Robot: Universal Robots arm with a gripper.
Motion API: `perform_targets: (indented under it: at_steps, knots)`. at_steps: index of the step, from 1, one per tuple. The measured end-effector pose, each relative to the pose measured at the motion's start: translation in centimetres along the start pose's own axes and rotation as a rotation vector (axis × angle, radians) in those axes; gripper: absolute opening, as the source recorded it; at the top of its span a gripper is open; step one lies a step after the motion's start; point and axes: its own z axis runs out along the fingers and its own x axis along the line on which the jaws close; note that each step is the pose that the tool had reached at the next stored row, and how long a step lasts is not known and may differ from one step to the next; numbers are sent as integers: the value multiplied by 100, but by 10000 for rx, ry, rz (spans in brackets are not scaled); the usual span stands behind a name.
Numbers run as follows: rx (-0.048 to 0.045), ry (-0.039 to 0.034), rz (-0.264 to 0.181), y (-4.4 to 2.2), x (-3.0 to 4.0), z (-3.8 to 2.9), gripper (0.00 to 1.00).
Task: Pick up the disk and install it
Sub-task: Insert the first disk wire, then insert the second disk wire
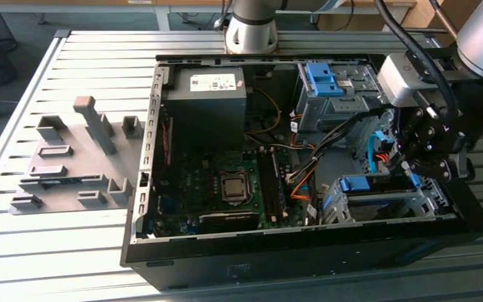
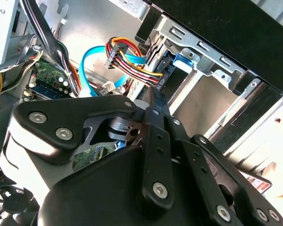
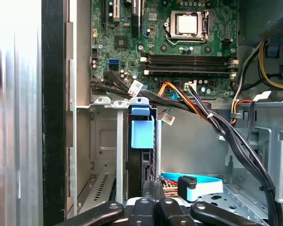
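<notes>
At the exterior view's left a grey fixture plate [image 1: 70,160] with upright blocks lies on the slatted metal table [image 1: 48,251], well apart from the arm. Beside it stands the open computer case [image 1: 309,251], its side panel off. Inside, a dark grey power supply [image 1: 208,94] with a small white sticker sits near the far wall, and below it spreads the green motherboard [image 1: 224,182] with its filled processor socket [image 3: 187,23]. Further right an upper drive cage [image 1: 334,94] carries a blue plastic clip [image 1: 321,78]. Lower down, near the case's front corner, is the lower drive cage [image 1: 384,201], and the disk [image 1: 366,184] sits slotted in it, edge-on, with its blue frame tab [image 3: 142,129] showing at the open end in the first wrist view. A bundle of orange, yellow and black wires [image 2: 127,59] and a flat blue cable [image 2: 92,63] run just beside that cage. At the exterior view's right the gripper [image 1: 430,165] hangs over the cage, close above the disk; its black fingers [image 2: 155,136] seem drawn together, gripping nothing I can see.
</notes>
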Motion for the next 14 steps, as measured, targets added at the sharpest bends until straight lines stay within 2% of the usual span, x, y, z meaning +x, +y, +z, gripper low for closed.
perform_targets:
  at_steps: [14]
  knots:
    - [-4,0,1,0,0,0,11]
